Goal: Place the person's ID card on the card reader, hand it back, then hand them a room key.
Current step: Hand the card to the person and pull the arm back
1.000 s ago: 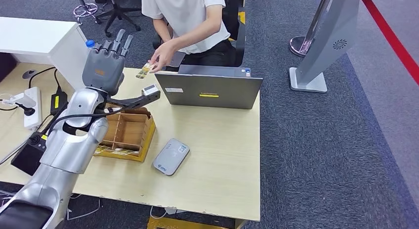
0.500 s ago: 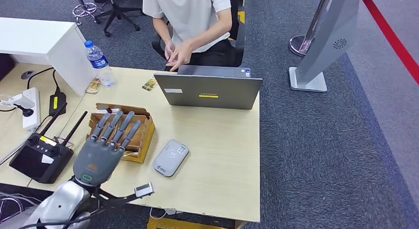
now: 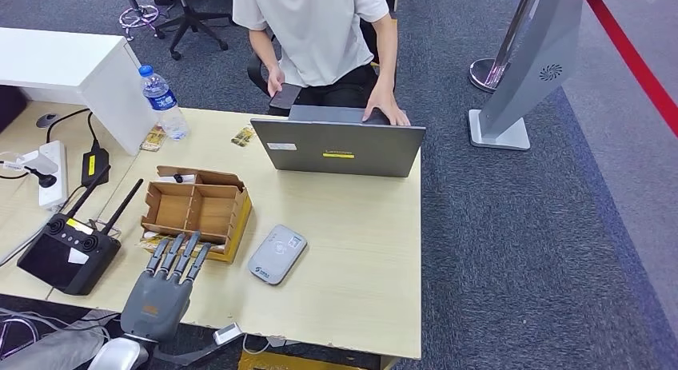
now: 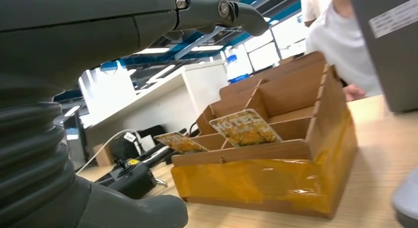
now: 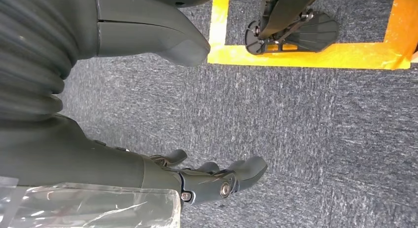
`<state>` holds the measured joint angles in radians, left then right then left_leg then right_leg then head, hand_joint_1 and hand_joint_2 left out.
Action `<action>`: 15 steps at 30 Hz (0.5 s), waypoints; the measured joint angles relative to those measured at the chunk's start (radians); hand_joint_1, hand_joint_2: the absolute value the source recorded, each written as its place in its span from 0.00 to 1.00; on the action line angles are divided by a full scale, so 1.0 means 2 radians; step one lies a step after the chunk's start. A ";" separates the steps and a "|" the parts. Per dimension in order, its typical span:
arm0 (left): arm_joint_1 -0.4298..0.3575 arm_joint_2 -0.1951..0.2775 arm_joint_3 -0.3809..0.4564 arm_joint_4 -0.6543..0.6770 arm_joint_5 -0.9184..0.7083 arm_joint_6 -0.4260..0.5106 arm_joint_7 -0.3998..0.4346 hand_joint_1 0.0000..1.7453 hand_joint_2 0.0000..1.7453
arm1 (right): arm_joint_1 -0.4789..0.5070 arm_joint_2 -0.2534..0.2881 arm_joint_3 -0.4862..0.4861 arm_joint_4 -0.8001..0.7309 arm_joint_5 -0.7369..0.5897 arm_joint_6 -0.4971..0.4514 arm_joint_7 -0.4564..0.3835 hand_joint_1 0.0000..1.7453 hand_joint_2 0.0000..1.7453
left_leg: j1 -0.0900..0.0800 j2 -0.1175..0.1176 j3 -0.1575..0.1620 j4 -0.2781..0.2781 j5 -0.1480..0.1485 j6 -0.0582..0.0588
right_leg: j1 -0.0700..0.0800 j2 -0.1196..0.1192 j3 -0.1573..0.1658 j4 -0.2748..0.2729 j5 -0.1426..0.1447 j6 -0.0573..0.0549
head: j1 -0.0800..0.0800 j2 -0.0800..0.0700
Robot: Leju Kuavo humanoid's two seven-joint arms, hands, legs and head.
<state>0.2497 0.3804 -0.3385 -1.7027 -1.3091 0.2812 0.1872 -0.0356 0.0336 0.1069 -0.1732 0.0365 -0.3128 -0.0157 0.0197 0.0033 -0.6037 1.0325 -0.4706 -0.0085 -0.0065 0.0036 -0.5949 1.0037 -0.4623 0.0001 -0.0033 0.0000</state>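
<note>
surface (image 3: 360, 250): card reader (image 3: 277, 253) right of card box (image 3: 197, 212)
left hand (image 3: 164, 286): near edge, fingers apart, holding nothing
right hand (image 5: 148, 114): over carpet, fingers apart, holding nothing

The left hand (image 3: 164, 284) is flat with its back up, its fingers (image 3: 185, 254) straight and a little apart, holding nothing. The right hand (image 5: 148, 174) hangs down, its fingers (image 5: 231, 176) loose and empty.

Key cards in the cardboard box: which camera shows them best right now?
Left wrist view: two key cards stand up from the cardboard box, faces legible. Head view shows the box from above, cards barely visible. Right wrist view faces carpet.
</note>
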 joint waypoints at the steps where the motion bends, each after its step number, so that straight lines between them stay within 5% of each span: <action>1: -0.004 -0.005 0.006 0.008 0.000 0.000 0.000 0.00 1.00 | 0.000 0.000 0.000 0.000 0.001 0.001 0.000 0.00 1.00 | 0.000 0.000 0.000 0.000 0.000 0.000 | 0.000 0.000 0.000 0.000 0.000 0.000 | 0.000 0.000; 15: -0.076 -0.067 0.085 0.099 -0.005 0.015 -0.026 0.00 1.00 | -0.004 0.000 0.003 0.000 0.026 0.006 0.009 0.00 1.00 | 0.000 0.000 0.000 0.000 0.000 0.000 | 0.000 0.000 0.000 0.000 0.000 0.000 | 0.000 0.000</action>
<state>0.0981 0.2470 -0.1680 -1.5054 -1.3192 0.3112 0.1345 -0.0433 0.0336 0.1123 -0.1732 0.0886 -0.2998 0.0019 0.0195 0.0025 -0.6034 1.0329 -0.4704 -0.0084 -0.0065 0.0030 -0.5943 1.0036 -0.4621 0.0002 -0.0034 0.0000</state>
